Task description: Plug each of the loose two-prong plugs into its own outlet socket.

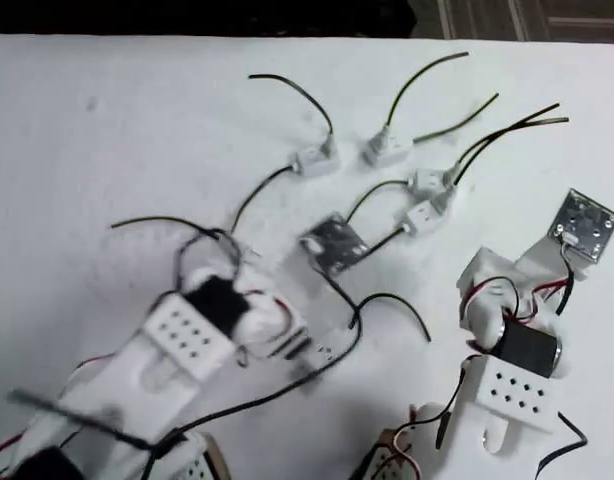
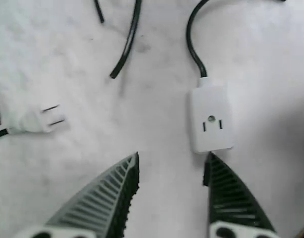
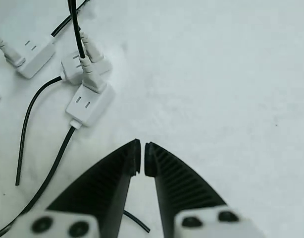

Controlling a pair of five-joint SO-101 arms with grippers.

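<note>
Loose plug [image 2: 43,120] apart from outlet socket [image 2: 210,121], on table [image 2: 142,114].

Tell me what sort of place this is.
Probably a robotics test bench: a plain white tabletop, a white plastic robot arm, and a white plastic outlet socket on a black cord.

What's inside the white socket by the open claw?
Nothing shows: the socket has two empty slots, and the loose plug lies apart. Deeper inside is hidden.

1. Left arm [image 1: 192,338], right arm [image 1: 512,392]: white printed shells, perforated plates, black motors, red/black wiring.
2. Left gripper [image 2: 172,161]: ribbed fingers, one grey, one dark.
3. Right gripper [image 3: 142,158]: both ribbed fingers black.
</note>
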